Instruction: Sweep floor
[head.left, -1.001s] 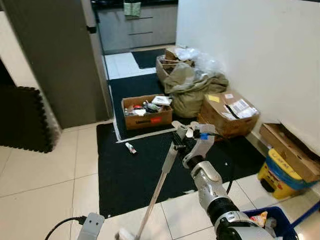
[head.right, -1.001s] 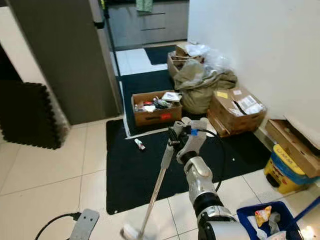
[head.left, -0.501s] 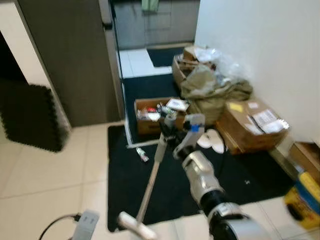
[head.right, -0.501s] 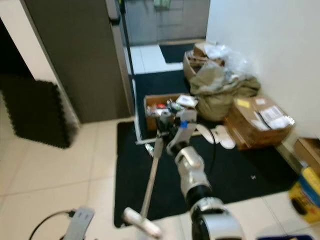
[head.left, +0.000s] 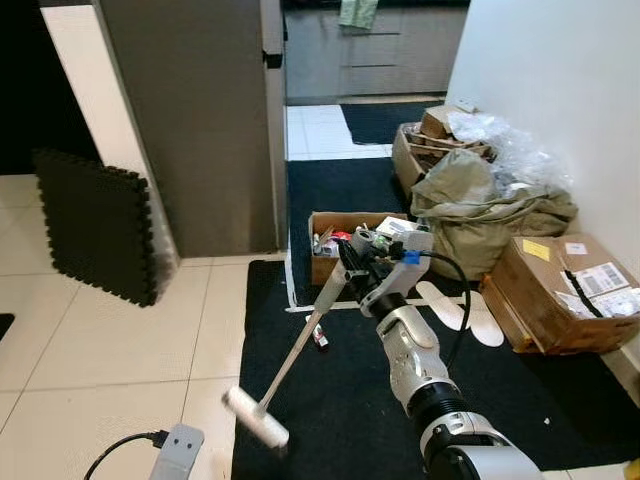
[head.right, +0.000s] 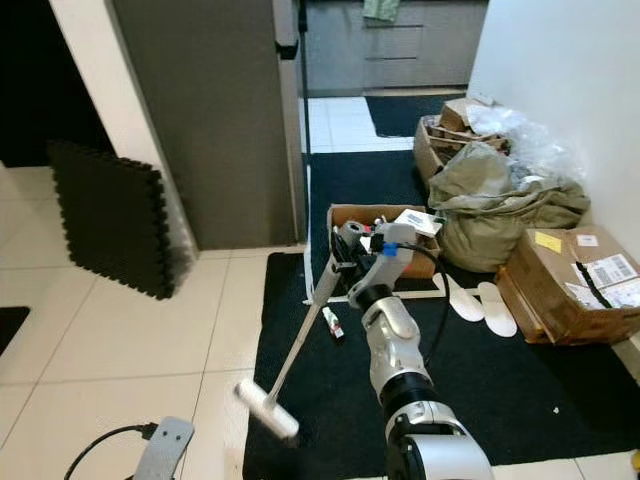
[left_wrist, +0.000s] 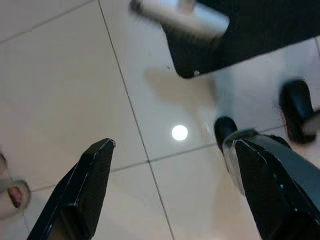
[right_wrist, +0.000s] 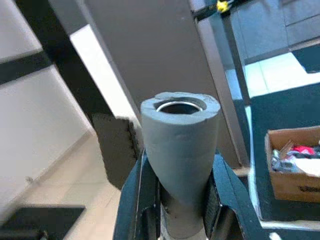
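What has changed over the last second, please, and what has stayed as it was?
The camera has swung left, so the blue bin and yellow container are out of frame. The right gripper keeps its hold on the broom handle, and the broom head now sits at the left edge of the black mat, further left than before. The boxes, sacks and small tube lie unchanged. The left gripper stays open.

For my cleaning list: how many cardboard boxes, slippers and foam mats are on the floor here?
Cardboard boxes: 3
Slippers: 2
Foam mats: 1
Total: 6
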